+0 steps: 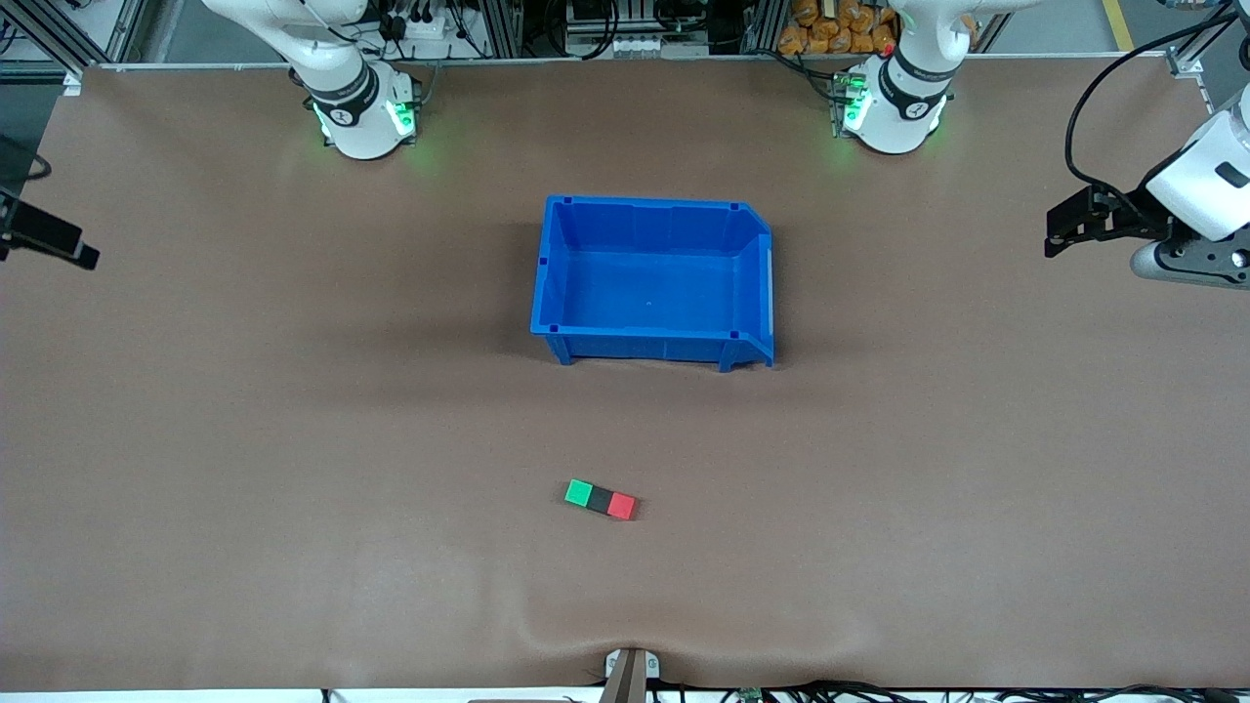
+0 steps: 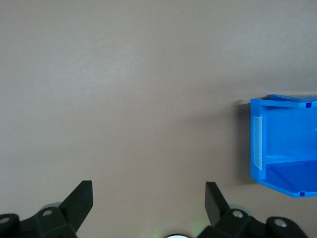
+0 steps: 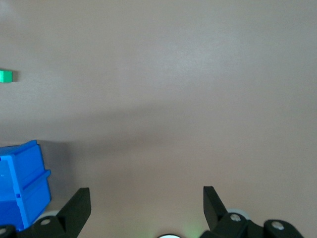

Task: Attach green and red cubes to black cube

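The green cube (image 1: 578,492), the black cube (image 1: 599,499) and the red cube (image 1: 622,506) lie touching in one row on the brown table, black in the middle, nearer to the front camera than the blue bin. My left gripper (image 1: 1060,232) hangs open and empty over the left arm's end of the table; it also shows in the left wrist view (image 2: 147,198). My right gripper (image 1: 54,241) hangs open and empty over the right arm's end; it also shows in the right wrist view (image 3: 146,203), where the green cube (image 3: 5,76) shows at the picture's edge. Both arms are away from the cubes.
A blue bin (image 1: 552,293) stands empty at the table's middle, between the arm bases and the cubes. It shows in part in the left wrist view (image 2: 258,144) and the right wrist view (image 3: 20,183). A camera mount (image 1: 630,674) sits at the table's front edge.
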Robot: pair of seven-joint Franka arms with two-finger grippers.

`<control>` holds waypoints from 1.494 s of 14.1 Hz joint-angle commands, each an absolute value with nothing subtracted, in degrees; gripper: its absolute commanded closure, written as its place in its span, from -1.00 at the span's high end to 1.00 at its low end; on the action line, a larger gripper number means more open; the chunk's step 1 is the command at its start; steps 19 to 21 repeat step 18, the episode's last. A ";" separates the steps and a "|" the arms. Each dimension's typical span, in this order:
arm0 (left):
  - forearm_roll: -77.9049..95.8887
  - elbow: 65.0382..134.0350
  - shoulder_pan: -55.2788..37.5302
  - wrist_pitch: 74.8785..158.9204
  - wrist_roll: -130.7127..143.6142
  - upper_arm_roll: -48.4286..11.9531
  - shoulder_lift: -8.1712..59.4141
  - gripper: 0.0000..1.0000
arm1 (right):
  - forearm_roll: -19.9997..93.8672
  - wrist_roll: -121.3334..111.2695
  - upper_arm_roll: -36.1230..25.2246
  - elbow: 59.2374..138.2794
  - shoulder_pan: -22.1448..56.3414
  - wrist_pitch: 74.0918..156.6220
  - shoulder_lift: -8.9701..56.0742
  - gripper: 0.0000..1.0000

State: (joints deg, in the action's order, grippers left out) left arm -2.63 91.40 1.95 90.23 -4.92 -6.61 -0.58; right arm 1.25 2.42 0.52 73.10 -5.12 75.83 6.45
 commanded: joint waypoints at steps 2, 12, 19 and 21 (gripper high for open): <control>-1.76 91.23 2.72 90.62 -5.01 -7.03 -0.62 1.00 | 0.18 -2.45 1.49 84.08 -6.94 79.88 -3.05 1.00; -1.76 91.32 3.43 90.70 -5.10 -7.03 -0.53 1.00 | 0.18 -5.80 1.76 86.66 -6.86 80.77 -5.54 1.00; -1.76 91.32 3.43 90.97 -5.27 -7.03 -0.53 1.00 | 0.18 -6.42 1.76 86.66 -6.86 80.51 -5.54 1.00; -1.76 91.32 3.43 90.97 -5.27 -7.03 -0.53 1.00 | 0.18 -6.42 1.76 86.66 -6.86 80.51 -5.54 1.00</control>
